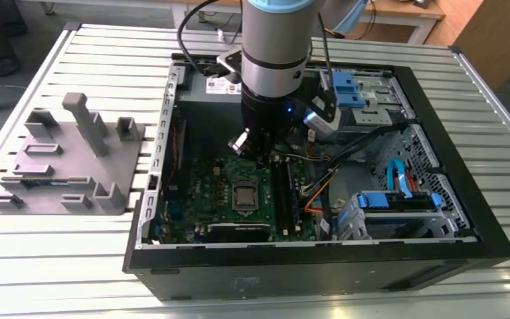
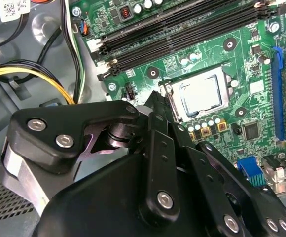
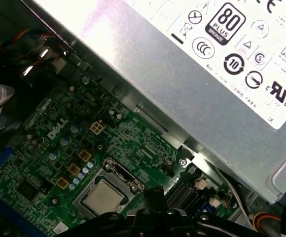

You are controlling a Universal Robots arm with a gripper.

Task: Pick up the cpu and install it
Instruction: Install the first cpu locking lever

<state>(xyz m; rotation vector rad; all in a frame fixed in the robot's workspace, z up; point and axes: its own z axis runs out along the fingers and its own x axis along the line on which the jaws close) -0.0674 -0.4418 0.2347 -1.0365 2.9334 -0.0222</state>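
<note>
The arm's gripper (image 1: 248, 147) hangs inside the open computer case (image 1: 467, 219), low over the green motherboard (image 1: 204, 193) and just off the socket on the side toward the power supply. The cpu (image 1: 244, 195) already sits flat in the socket frame (image 2: 168, 102) near the middle of the motherboard, its pale silvery top facing up; it shows in both wrist views, at (image 2: 200, 94) and (image 3: 102, 196), apart from the gripper and not in its grasp. In the second wrist view the black gripper linkage (image 2: 148, 168) crowds the foreground, with its tip ending beside the socket's corner; the fingers are closed. Black memory slots (image 2: 182, 27) run along the motherboard edge past the socket, and yellow, black and white cables (image 2: 39, 74) loop over the grey case floor beside the board. In the first wrist view the grey metal power supply (image 3: 192, 84) stands along the motherboard's far edge. On the slatted metal table (image 1: 60, 266), well apart from the case toward the exterior view's left, rests a grey plastic block with upright posts (image 1: 64, 159). Blue drive brackets (image 1: 397, 199) sit in the case at the exterior view's right.
</note>
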